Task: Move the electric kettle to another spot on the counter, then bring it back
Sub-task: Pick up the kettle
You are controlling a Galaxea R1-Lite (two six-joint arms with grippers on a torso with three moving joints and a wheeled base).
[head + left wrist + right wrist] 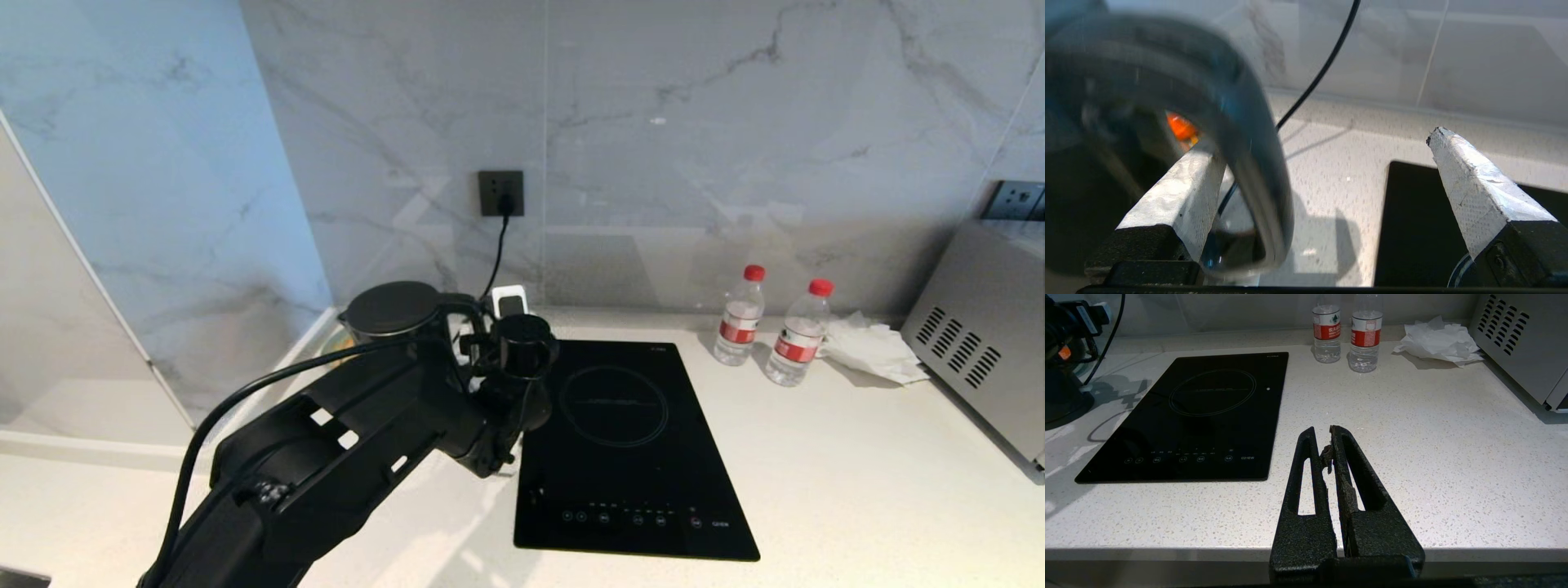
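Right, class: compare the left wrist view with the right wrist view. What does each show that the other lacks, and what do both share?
Only the left wrist view: the open left gripper straddling the electric kettle's loop handle.

Only the right wrist view: the shut right gripper, two water bottles, crumpled tissue, a grey appliance.

Both: the counter, the induction hob.

Blk kettle (390,309), white speckled counter (857,474), red-capped bottles (739,314).
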